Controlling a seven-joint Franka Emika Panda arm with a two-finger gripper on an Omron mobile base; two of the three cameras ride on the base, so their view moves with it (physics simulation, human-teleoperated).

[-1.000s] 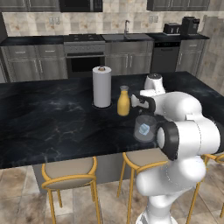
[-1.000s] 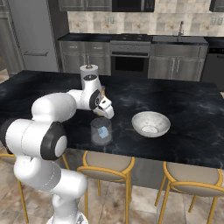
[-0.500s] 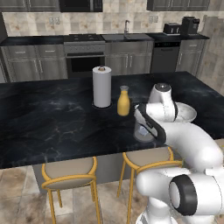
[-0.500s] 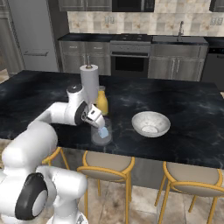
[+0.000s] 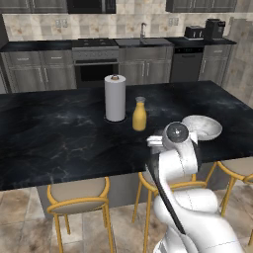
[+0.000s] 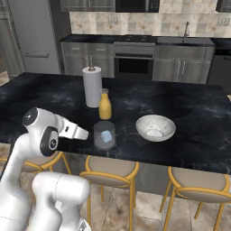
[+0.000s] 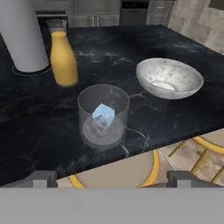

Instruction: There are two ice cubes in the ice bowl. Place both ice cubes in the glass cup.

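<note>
The pincer (image 7: 109, 177) is seen w/ its two dark tips set wide apart at the bottom of the hand view, nothing held between them. It is hung off the near edge of the black marble desk (image 7: 131, 48), short of the glass cup (image 7: 103, 114), w/ a gap left between tips & glass.

The glass cup (image 6: 104, 134) is stood upright near the front edge of the desk (image 6: 189, 103). One pale blue ice cube (image 7: 103, 115) is seen inside it, tilted, low in the glass; the same cube (image 6: 106, 136) is picked out in the right base view. Whether a 2nd cube sits under it can't be told: the glass bottom is blurred.

The ice bowl (image 7: 169, 78) is set just beside the cup, apart from it, not touching. In the right base view the bowl (image 6: 155, 127) is placed to the right of the cup; in the left base view the bowl (image 5: 201, 127) is partly covered by the arm. A pale patch is seen at the bowl's bottom; whether a cube can't be told.

An orange juice bottle (image 6: 105, 104) is stood behind the cup, & a paper towel roll (image 6: 92, 86) just behind the bottle. Yellow-framed stools (image 6: 113, 169) are tucked under the desk's front edge.
</note>
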